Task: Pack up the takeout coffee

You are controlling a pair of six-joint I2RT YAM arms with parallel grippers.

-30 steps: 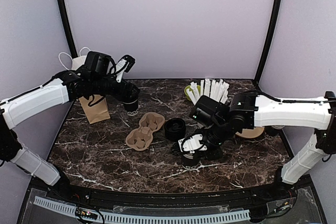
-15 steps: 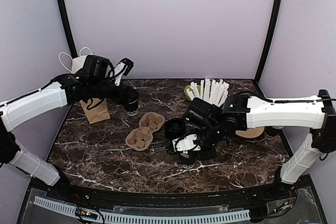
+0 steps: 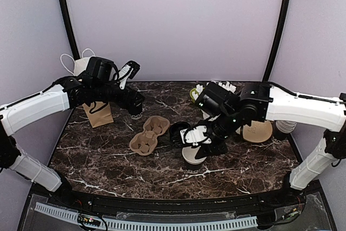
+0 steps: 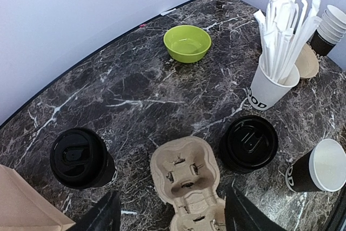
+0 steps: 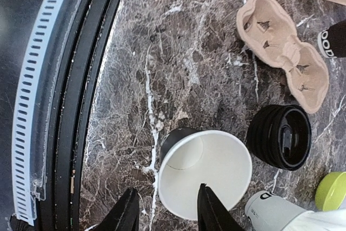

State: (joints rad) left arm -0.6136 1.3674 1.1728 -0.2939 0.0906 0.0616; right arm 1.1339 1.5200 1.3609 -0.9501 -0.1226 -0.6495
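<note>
My left claw (image 4: 173, 205) hangs spread and empty at far left. The lidded black paper coffee cup (image 4: 81, 158) stands just left of the brown pulp carrier (image 4: 186, 179). My right claw (image 5: 167, 192) is spread over a lidless black paper cup (image 5: 205, 171).

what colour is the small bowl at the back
The bowl is lime green; left wrist view.

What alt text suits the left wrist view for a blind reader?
A brown cardboard cup carrier lies on the dark marble table between a lidded black paper cup and a stack of black plastic lids, below the open left gripper.
</note>
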